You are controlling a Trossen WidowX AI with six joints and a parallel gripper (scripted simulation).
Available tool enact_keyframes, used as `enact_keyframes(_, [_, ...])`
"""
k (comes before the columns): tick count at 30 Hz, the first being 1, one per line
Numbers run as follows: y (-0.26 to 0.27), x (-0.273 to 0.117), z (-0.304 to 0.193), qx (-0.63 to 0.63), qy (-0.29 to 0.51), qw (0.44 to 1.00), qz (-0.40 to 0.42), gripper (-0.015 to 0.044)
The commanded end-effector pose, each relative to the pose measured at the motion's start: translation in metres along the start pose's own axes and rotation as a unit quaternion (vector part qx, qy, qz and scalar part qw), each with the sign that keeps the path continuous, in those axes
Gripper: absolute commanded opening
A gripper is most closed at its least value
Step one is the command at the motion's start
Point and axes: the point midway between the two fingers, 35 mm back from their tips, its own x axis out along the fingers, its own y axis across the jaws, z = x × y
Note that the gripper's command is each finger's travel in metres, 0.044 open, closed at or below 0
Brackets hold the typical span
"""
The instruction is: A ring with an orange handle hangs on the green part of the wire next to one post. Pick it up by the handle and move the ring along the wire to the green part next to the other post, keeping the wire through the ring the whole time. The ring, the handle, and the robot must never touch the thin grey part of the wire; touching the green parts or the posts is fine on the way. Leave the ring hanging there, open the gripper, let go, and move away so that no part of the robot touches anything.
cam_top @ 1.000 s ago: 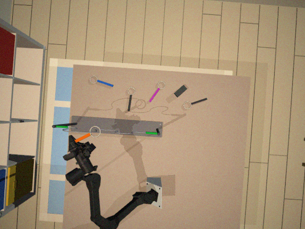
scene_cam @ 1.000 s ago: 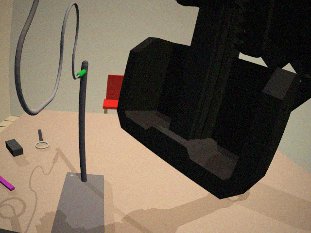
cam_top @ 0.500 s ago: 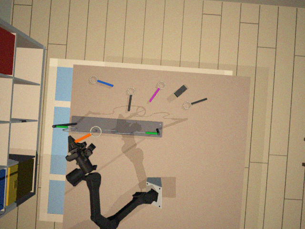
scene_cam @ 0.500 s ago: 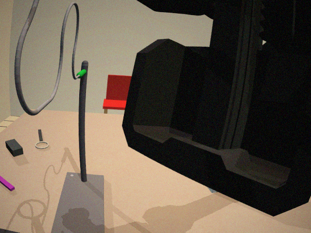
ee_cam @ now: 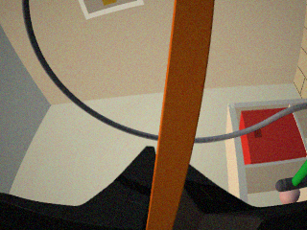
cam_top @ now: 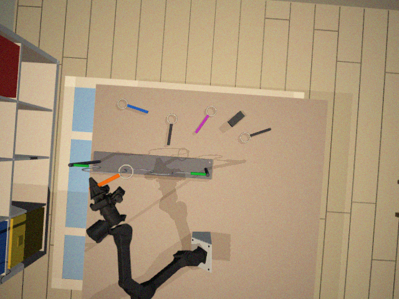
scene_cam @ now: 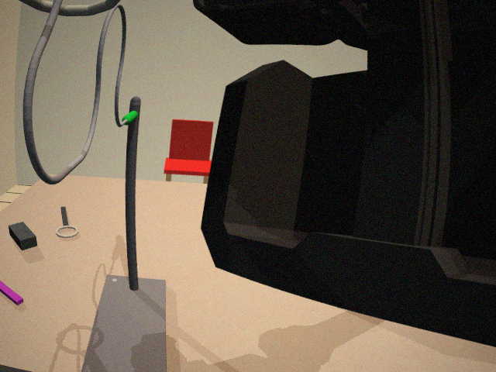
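Note:
The ring [cam_top: 125,170] with the orange handle [cam_top: 108,180] [ee_cam: 183,109] is around the grey wire [cam_top: 141,170] [scene_cam: 31,152], a short way right of the left post [cam_top: 91,162] and its green part [cam_top: 80,165]. My gripper [cam_top: 98,186] is shut on the lower end of the handle, in front of the grey base plate [cam_top: 141,159] [scene_cam: 132,324]. The wire's arc [ee_cam: 77,105] shows in the wrist view. The other green part [cam_top: 197,174] [scene_cam: 129,116] sits by the right post [cam_top: 207,172] [scene_cam: 131,200]. My arm [scene_cam: 340,180] fills the right half of the exterior view.
Spare rings lie behind the plate, with a blue handle [cam_top: 137,108], a black handle [cam_top: 169,134], a magenta handle [cam_top: 202,123] [scene_cam: 11,293] and another black handle [cam_top: 260,131] [scene_cam: 64,216]. A dark block [cam_top: 235,118] [scene_cam: 22,235] lies there too. A shelf unit [cam_top: 28,128] stands left. The arm's mount [cam_top: 202,251] is at the front.

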Motion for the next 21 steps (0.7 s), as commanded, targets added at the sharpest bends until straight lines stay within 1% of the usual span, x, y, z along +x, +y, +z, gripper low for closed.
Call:
enact_keyframes(1, [0.0003, 0.0008, 0.0029, 0.026, -0.006, 1.0, 0.015, -0.015])
enact_keyframes(21, [0.0004, 0.0012, 0.002, 0.101, -0.014, 0.993, 0.058, -0.015])
